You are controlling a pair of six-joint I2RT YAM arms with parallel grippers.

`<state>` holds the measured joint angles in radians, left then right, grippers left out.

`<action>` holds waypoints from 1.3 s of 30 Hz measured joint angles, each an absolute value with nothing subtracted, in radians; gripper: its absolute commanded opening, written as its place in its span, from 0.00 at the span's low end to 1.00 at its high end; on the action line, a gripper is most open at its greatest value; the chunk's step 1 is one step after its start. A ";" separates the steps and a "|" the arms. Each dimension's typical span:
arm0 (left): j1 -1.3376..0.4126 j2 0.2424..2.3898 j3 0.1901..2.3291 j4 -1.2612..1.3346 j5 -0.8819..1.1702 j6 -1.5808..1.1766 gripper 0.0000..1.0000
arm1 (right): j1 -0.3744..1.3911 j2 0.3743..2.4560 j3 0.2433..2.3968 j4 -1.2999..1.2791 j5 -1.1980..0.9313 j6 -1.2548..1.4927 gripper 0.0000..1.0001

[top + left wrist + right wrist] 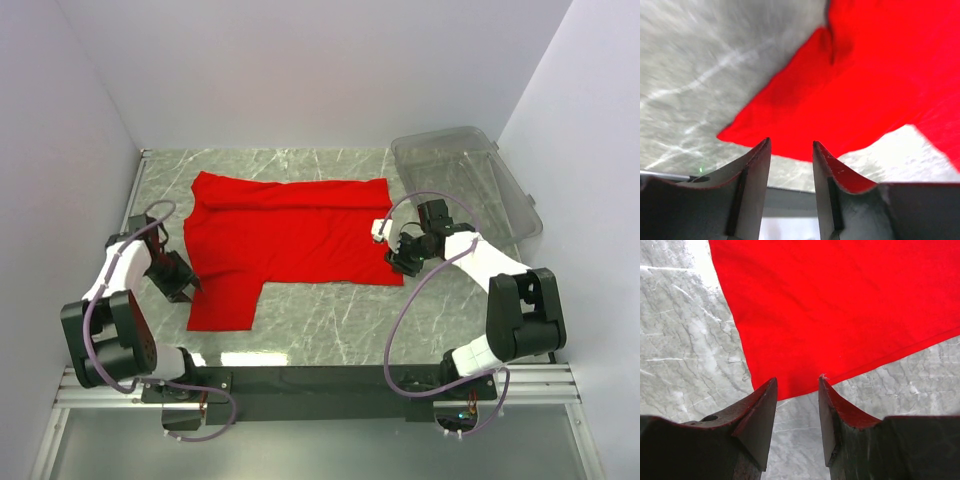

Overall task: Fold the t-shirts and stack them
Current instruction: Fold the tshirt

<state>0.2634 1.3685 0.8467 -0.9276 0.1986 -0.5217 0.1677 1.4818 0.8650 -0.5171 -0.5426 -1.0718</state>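
A plain red t-shirt (pixel 285 240) lies on the marble table, its far part folded over and one sleeve hanging toward the near left. My left gripper (pixel 183 283) sits at the shirt's left edge beside that sleeve, open, nothing between its fingers; in the left wrist view the t-shirt (pixel 855 90) lies just beyond the left gripper (pixel 790 145). My right gripper (pixel 398 256) hovers at the shirt's near right corner, open and empty; in the right wrist view the corner of the t-shirt (pixel 840 310) lies right ahead of the right gripper (pixel 797 382).
A clear plastic bin (pixel 465 180) stands at the far right of the table. White walls close in the left, back and right sides. Bare marble (pixel 330 325) lies between the shirt and the arm bases.
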 measured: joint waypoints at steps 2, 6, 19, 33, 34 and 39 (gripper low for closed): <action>0.284 1.363 0.868 -0.914 0.186 -0.522 0.43 | 0.168 1.483 0.865 -0.517 -0.543 -1.072 0.46; 0.313 1.419 0.891 -0.838 0.189 -0.527 0.38 | 0.168 1.499 0.867 -0.517 -0.543 -1.071 0.46; 0.315 1.649 0.950 -0.701 0.317 -0.447 0.38 | 0.168 1.517 0.883 -0.516 -0.542 -1.059 0.46; 0.318 1.723 0.966 -0.692 0.354 -0.402 0.01 | 0.168 1.542 0.900 -0.512 -0.538 -1.040 0.46; 0.317 1.723 0.966 -0.691 0.357 -0.401 0.01 | 0.168 1.544 0.900 -0.512 -0.538 -1.041 0.46; 0.317 1.715 0.967 -0.693 0.361 -0.401 0.01 | 0.168 1.563 0.933 -0.558 -0.541 -1.074 0.46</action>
